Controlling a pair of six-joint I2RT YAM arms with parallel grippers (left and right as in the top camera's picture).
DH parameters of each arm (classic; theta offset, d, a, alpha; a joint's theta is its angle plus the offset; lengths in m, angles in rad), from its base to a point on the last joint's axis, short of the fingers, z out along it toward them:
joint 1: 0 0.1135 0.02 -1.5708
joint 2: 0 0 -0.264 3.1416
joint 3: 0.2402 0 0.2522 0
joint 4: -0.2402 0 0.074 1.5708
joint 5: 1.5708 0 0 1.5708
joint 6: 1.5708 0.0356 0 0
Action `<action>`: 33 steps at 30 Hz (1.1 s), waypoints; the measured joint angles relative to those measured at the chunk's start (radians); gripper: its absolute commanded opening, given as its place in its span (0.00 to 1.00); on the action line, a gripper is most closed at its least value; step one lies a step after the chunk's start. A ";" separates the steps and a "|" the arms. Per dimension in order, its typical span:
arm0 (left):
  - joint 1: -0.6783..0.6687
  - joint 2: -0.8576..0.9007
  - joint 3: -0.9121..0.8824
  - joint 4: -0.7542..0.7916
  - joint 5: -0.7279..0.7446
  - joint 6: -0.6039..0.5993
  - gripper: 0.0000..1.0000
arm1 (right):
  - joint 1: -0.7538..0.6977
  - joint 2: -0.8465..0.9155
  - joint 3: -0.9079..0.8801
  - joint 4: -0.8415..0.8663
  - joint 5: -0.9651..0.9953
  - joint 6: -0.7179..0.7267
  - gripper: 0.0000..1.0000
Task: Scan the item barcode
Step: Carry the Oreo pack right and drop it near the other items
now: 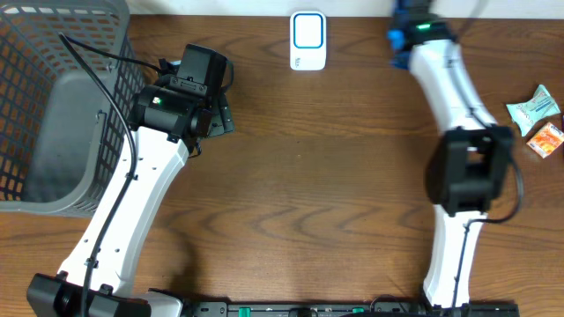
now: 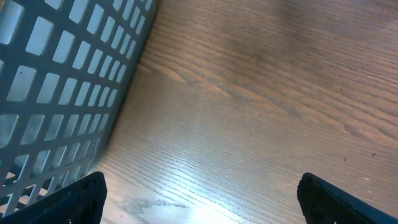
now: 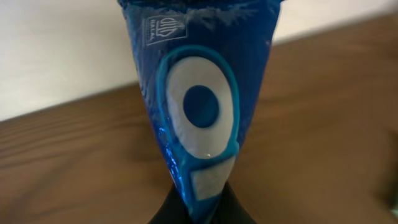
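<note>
At the 1 o'clock end of the table [image 1: 335,176], we are seeing the right gripper [image 3: 199,210] pinching the narrow lower end of a blue packet [image 3: 196,93]. Its jaws are closing tight on the wrapper. In the right wrist view the packet is standing upright in front of the camera and widening toward the top. It is showing us a white oval with a blue dot, a small pale square beneath it and a small white logo near the upper edge. Behind it we are making out the wood and a pale wall.

A white device [image 1: 307,40] with a blue-framed face is lying at 12 o'clock on the far edge. It is sitting at 9 o'clock from the held packet and apart from it.

At 10 o'clock the left gripper [image 2: 202,199] is hanging over bare wood just beside the grey basket [image 2: 62,81]. Its fingers [image 2: 74,199] are standing wide apart and holding nothing.

At 3 o'clock we are noticing a pale green packet [image 1: 533,107] and an orange packet [image 1: 546,139] lying just beside each other, well away from both grippers.
</note>
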 measured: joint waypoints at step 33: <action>0.000 0.000 0.000 0.000 0.000 0.000 0.98 | -0.505 -0.016 0.007 -0.393 0.017 0.106 0.79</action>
